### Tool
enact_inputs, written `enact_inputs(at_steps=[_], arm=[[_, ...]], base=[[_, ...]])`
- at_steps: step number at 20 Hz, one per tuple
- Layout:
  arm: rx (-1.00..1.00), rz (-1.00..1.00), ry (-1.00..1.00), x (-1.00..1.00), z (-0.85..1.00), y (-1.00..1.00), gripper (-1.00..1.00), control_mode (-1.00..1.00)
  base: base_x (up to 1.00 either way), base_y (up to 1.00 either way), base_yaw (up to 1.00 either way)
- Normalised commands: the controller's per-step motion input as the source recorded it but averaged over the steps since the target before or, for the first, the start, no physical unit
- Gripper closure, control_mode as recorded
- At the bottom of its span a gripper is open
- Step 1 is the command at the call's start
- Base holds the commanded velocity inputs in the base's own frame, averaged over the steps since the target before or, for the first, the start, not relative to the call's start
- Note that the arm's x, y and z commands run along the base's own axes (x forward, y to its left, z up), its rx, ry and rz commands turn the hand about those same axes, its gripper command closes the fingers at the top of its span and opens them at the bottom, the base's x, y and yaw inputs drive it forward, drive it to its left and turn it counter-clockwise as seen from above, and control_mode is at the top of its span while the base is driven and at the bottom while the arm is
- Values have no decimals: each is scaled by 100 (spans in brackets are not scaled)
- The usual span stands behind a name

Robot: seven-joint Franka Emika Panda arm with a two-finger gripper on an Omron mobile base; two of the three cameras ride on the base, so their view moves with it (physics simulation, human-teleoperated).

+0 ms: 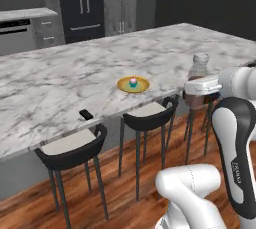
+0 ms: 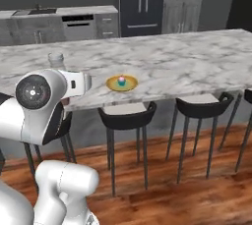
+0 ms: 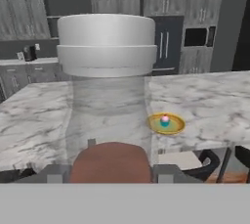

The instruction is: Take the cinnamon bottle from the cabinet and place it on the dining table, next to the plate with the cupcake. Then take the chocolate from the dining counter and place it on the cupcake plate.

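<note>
My gripper [image 1: 202,87] is shut on the cinnamon bottle [image 1: 200,66], a clear bottle with a pale grey cap and reddish-brown contents. I hold it upright at the near edge of the white marble dining table [image 1: 70,68]. In the hand view the cinnamon bottle [image 3: 107,96] stands close up between the fingertips [image 3: 165,173]. The yellow plate [image 1: 140,86] with the pink-frosted cupcake [image 1: 133,81] lies on the table left of the bottle. The nearly black chocolate [image 1: 86,114] lies flat near the front edge, further left. From the right base view the plate [image 2: 129,85] sits right of the gripper [image 2: 78,83].
Black stools [image 1: 150,118] [image 1: 70,148] stand under the table's near edge, and two more stools [image 2: 202,105] show to the right. Grey wood-grain wall cabinets [image 3: 185,0] and a dark fridge [image 2: 142,3] line the far wall.
</note>
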Motion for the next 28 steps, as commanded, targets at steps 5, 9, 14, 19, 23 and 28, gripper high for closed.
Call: enact_inputs(at_steps=[5, 9, 14, 19, 23, 28], arm=[[0, 0, 0, 0, 0, 0, 100, 100], [0, 0, 0, 0, 0, 0, 100, 100], [0, 0, 0, 0, 0, 0, 100, 100], [0, 0, 0, 0, 0, 0, 100, 100], [0, 0, 0, 0, 0, 0, 100, 100], [0, 0, 0, 0, 0, 0, 100, 100]], base=[[50, -68, 58], [22, -87, 48], [53, -68, 29], [87, -51, 14], [69, -23, 7], [27, 5, 1]])
